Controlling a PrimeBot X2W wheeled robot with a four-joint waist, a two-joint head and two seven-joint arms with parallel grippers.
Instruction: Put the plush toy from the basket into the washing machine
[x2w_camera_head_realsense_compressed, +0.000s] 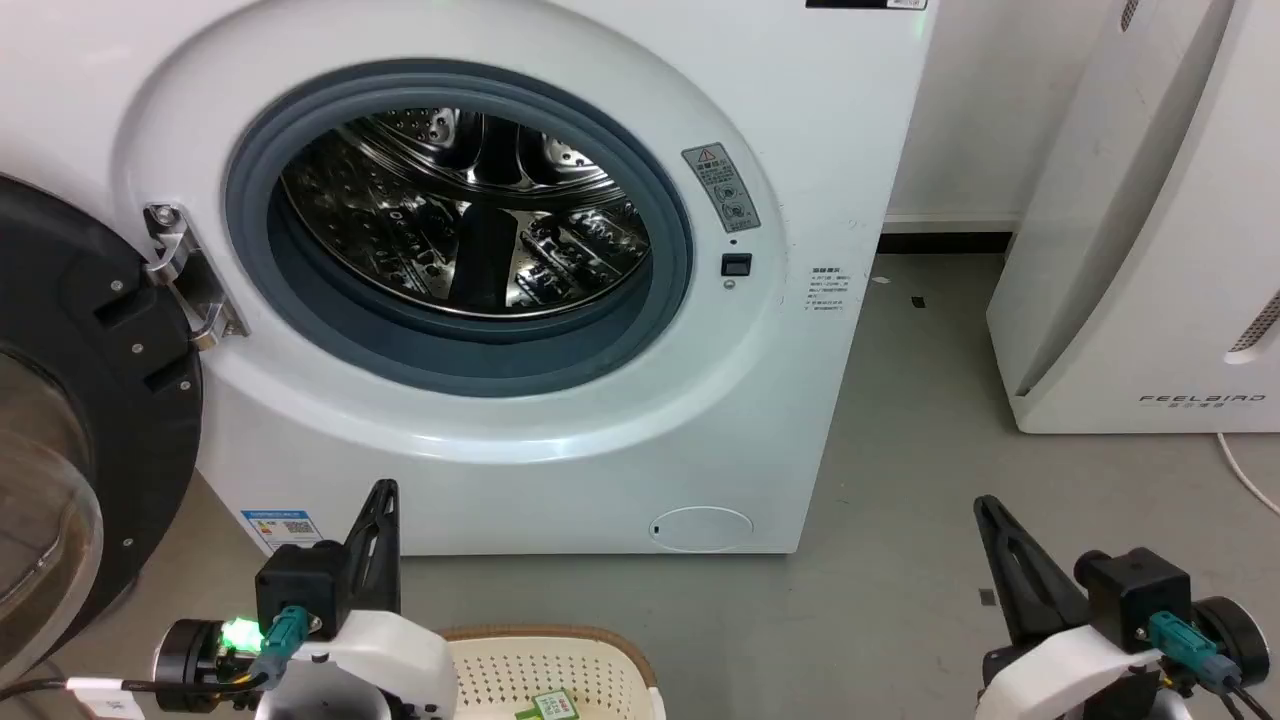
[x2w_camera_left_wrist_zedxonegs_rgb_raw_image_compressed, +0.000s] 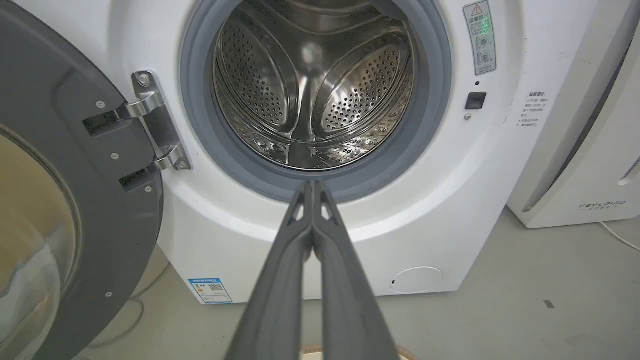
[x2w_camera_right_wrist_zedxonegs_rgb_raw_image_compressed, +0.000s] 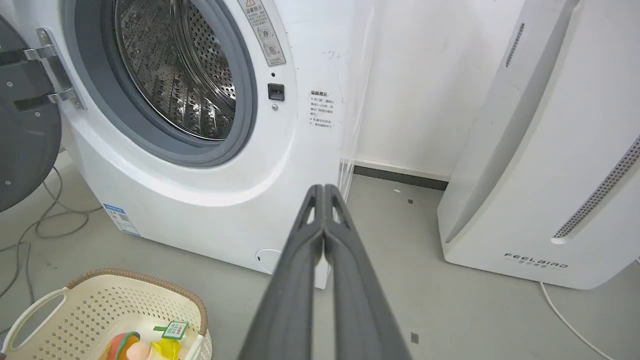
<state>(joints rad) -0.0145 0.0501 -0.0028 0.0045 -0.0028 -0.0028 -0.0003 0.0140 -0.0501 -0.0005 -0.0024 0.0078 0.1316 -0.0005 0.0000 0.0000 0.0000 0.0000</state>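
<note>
Plush toy (x2w_camera_right_wrist_zedxonegs_rgb_raw_image_compressed: 134, 348) lying in basket (x2w_camera_right_wrist_zedxonegs_rgb_raw_image_compressed: 90, 310) on floor (x2w_camera_head_realsense_compressed: 900, 600) before washing machine (x2w_camera_head_realsense_compressed: 540, 440), door (x2w_camera_head_realsense_compressed: 70, 330) swung open, left gripper (x2w_camera_left_wrist_zedxonegs_rgb_raw_image_compressed: 312, 186) and right gripper (x2w_camera_right_wrist_zedxonegs_rgb_raw_image_compressed: 324, 189) both closed, empty

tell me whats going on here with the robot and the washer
A two-armed robot faces the washing machine, whose door is swung open on the robot's left. The plush toy lies in the basket on the floor in front of the machine, not yet picked up. The left gripper and the right gripper both point toward the machine with their fingers closed together, holding nothing.
</note>
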